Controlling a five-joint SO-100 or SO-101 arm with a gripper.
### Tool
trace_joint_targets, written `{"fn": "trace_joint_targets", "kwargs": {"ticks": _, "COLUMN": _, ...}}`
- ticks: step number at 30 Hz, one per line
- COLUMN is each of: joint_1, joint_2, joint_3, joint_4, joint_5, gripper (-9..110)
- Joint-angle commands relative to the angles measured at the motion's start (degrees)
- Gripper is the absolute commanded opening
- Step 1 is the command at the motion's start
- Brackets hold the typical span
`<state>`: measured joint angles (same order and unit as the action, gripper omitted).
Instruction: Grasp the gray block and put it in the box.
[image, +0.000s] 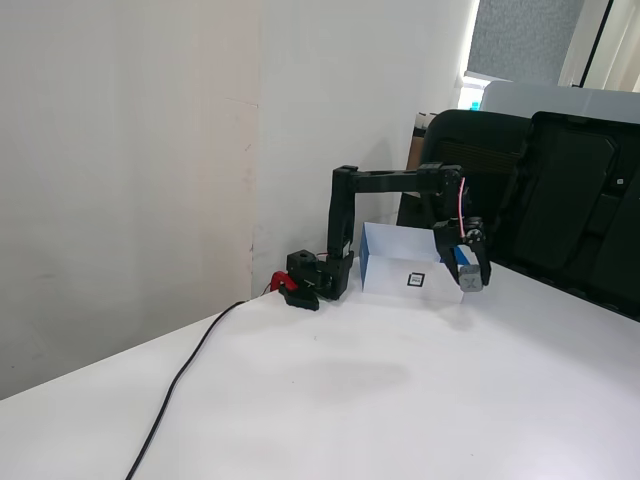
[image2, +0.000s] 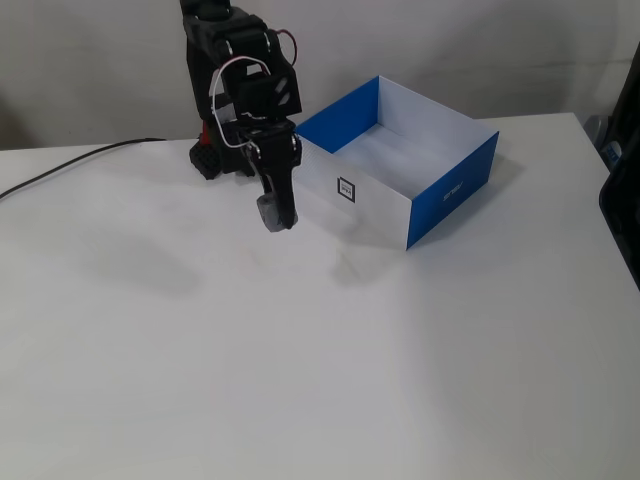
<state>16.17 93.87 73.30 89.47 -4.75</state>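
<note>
Aloft above the white table (image2: 420, 380), the black two-finger gripper (image2: 274, 216) clamps the small gray cube block (image: 468, 279), clear of the tabletop. Just beside it sits the low white and blue cardboard box with blue inside (image2: 455, 185), near the table's far edge.

The gray block (image: 468, 278) hangs clear of the table, a small cube with a dark X-like mark on the face turned to one fixed view (blurred in the other (image2: 270, 213)). It sits just in front of the box (image2: 440, 200), near its labelled white front wall. The box rests flat, open-topped, white and blue outside with blue showing inside and a small black-and-white square label.
</note>
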Motion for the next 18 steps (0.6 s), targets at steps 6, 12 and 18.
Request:
{"fn": "trace_joint_targets", "kwargs": {"ticks": 6, "joint_1": 9.49, "joint_2": 4.39, "joint_3": -6.50, "joint_4": -1.49, "joint_5": 5.80, "gripper": 0}}
{"fn": "trace_joint_targets", "kwargs": {"ticks": 12, "joint_1": 14.24, "joint_2": -3.16, "joint_3": -18.37, "joint_4": 5.45, "joint_5": 14.33, "gripper": 0}}
{"fn": "trace_joint_targets", "kwargs": {"ticks": 18, "joint_1": 17.14, "joint_2": -8.70, "joint_3": -24.43, "joint_4": 10.46, "joint_5": 19.51, "gripper": 0}}
